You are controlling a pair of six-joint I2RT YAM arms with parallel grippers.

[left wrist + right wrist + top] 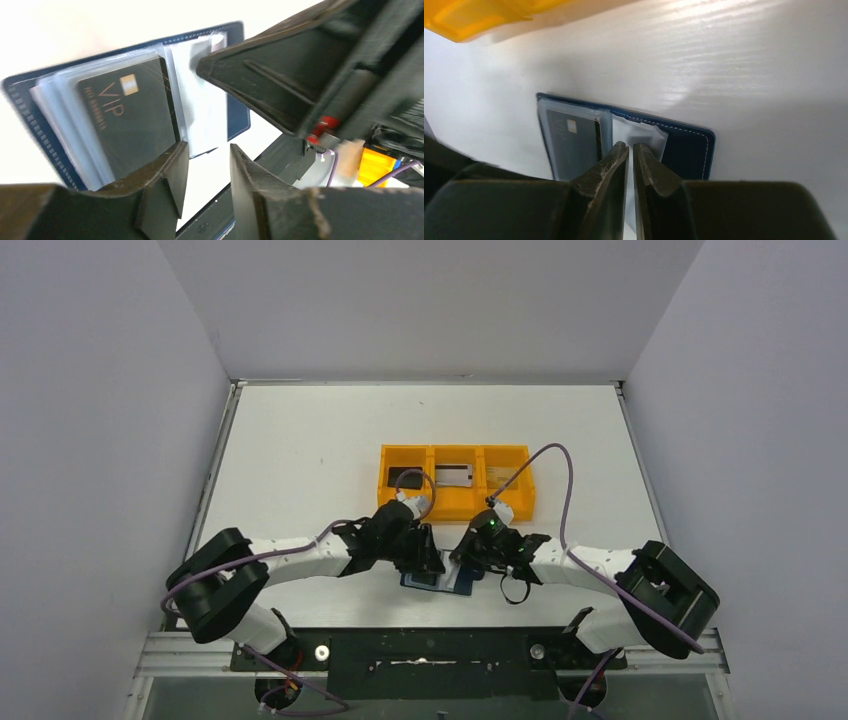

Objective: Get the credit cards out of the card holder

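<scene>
The card holder (458, 586) lies open on the table between my two grippers, navy with clear sleeves; it also shows in the left wrist view (239, 115) and the right wrist view (686, 150). A black credit card marked VIP (130, 115) sits inside a clear sleeve on one half, also seen in the right wrist view (571, 145). My left gripper (207, 150) is open, one finger at the black card's near edge. My right gripper (631, 146) is shut, its tips pressing on the clear sleeves at the fold, as the left wrist view (199, 65) shows.
The orange three-compartment tray (455, 505) stands just beyond the card holder, with a black card (407, 478), a silver card (453, 474) and a gold card (500, 474) in its compartments. The table's near edge and the arm bases lie close in front of the card holder.
</scene>
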